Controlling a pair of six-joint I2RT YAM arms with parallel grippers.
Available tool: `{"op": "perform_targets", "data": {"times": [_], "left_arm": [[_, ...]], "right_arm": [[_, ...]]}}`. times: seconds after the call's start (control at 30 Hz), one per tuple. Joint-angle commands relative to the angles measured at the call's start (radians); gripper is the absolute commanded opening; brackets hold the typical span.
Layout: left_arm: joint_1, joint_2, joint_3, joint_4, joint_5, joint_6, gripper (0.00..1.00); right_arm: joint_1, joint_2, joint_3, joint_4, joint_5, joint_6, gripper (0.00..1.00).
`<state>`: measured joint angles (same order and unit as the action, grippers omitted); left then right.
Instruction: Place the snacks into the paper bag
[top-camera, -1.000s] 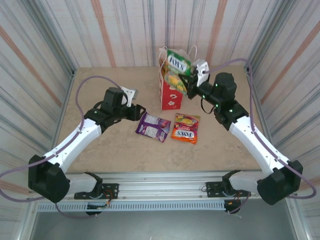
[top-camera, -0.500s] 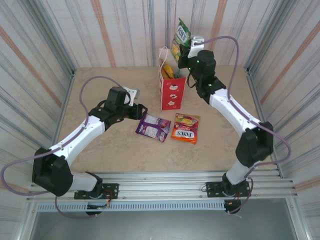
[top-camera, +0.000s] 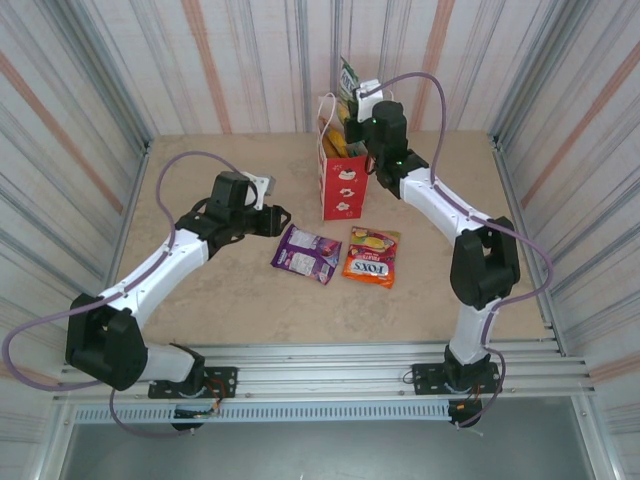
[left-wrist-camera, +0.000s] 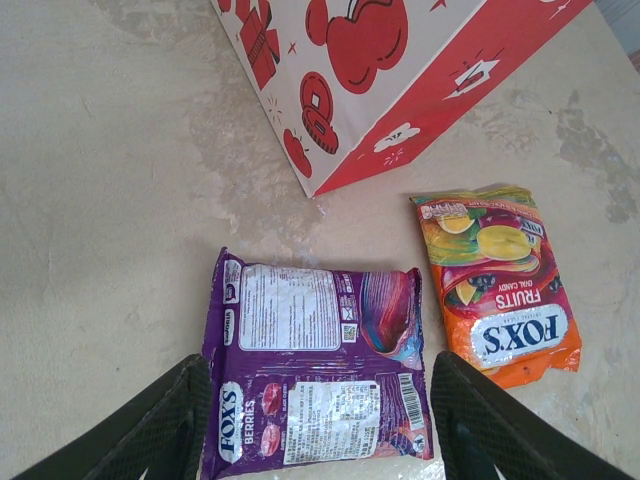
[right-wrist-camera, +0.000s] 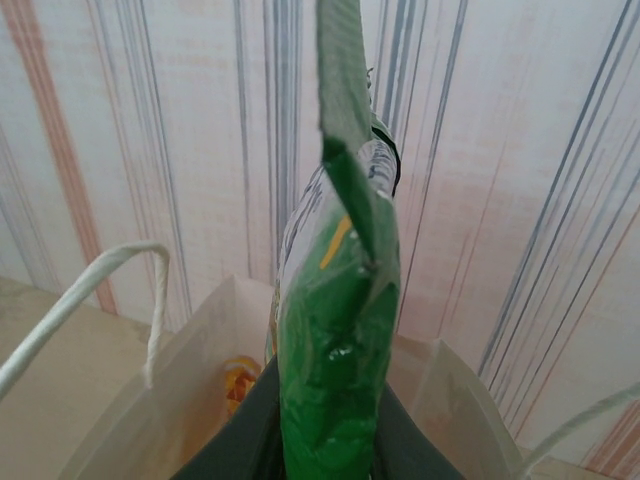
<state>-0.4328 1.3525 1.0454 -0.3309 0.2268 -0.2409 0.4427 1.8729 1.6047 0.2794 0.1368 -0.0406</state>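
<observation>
On the beige counter (top-camera: 230, 290) the paper bag (top-camera: 343, 190) is standing open, right fingers (right-wrist-camera: 248, 432) clamping a green packet (right-wrist-camera: 340, 350) upright over its mouth, best lowered straight between the handles (right-wrist-camera: 100, 275); left fingers (left-wrist-camera: 165, 425) are hanging apart above the purple packet (left-wrist-camera: 315, 360).

paper bag (left-wrist-camera: 400, 60) just beyond purple packet (left-wrist-camera: 315, 370)

1. The table (top-camera: 250, 300) has a beige, mottled top, possibly a stone-look finish.
2. The paper bag (top-camera: 343, 185) stands upright near its far middle.
3. A purple packet (top-camera: 307, 252) lies flat in front of the bag.
4. An orange FOX'S packet (top-camera: 371, 257) lies just beside the purple one, on its right, apart from it.
</observation>
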Motion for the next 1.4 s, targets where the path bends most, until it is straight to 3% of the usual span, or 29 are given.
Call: {"op": "perform_targets", "data": {"times": [0.0,0.13,0.23,0.33,0.57,0.7,1.03,1.37], "left_arm": [[0.008,0.005,0.036,0.007,0.011,0.006,0.62],[0.008,0.002,0.036,0.003,0.012,-0.001,0.62],[0.008,-0.004,0.033,-0.002,0.012,-0.008,0.62],[0.008,-0.013,0.027,-0.005,0.01,-0.014,0.62],[0.008,-0.036,0.028,-0.041,0.023,-0.046,0.62],[0.009,-0.039,0.034,-0.116,0.023,-0.093,0.61],[0.042,-0.011,-0.016,-0.202,0.091,-0.16,0.57],[0.046,0.105,-0.034,-0.217,0.012,-0.094,0.51]], "right_arm": [[-0.007,0.021,0.042,0.036,-0.011,-0.053,0.16],[-0.007,0.037,0.043,0.045,-0.014,-0.059,0.2],[-0.006,0.034,0.036,0.038,-0.014,-0.059,0.39],[0.002,0.01,0.012,0.039,-0.016,-0.061,0.5],[0.034,-0.129,-0.091,0.017,-0.022,-0.064,0.52],[0.063,-0.257,-0.185,-0.084,-0.052,-0.038,0.53],[0.097,-0.572,-0.505,-0.359,-0.133,0.252,0.57],[0.102,-0.681,-0.727,-0.44,-0.201,0.484,0.56]]}}
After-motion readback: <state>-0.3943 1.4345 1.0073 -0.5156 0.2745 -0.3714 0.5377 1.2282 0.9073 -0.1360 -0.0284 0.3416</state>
